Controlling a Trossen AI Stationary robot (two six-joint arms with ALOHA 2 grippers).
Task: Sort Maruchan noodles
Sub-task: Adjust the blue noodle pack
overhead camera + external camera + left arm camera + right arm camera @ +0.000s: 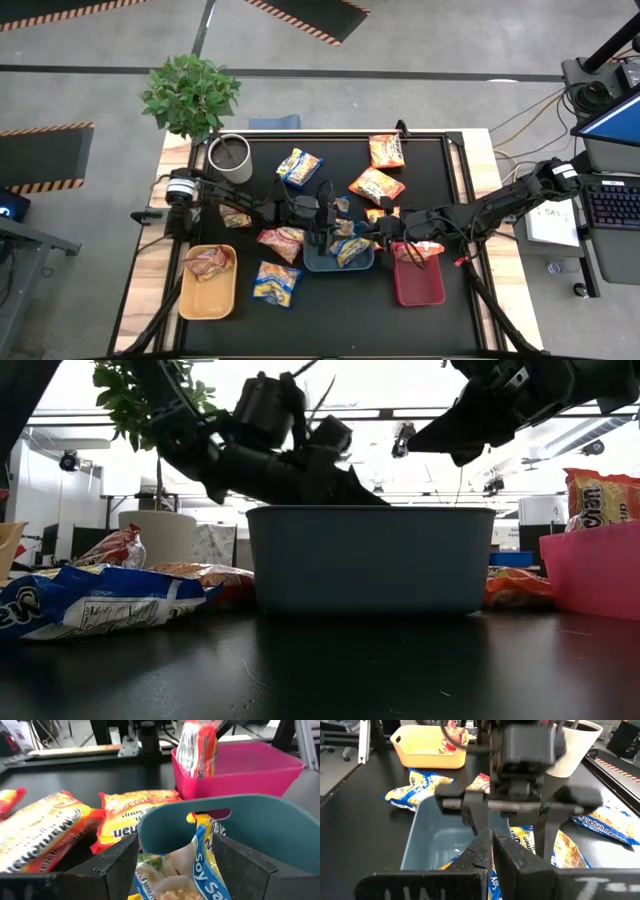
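Left pincer [322,238] hangs wide over the grey-blue plastic tray [312,262], and the blue-and-yellow crinkly noodle packet [200,870] lies directly beneath it inside that tray, released. Right pincer [388,232], pinched shut and empty, sits just beside, nearer the pink tray [420,290].

Blue-and-yellow packet [352,250] in the grey-blue tray [312,262]; orange packets [377,185] on the black counter [440,180]; red tray [419,285]; yellow tray [207,297].
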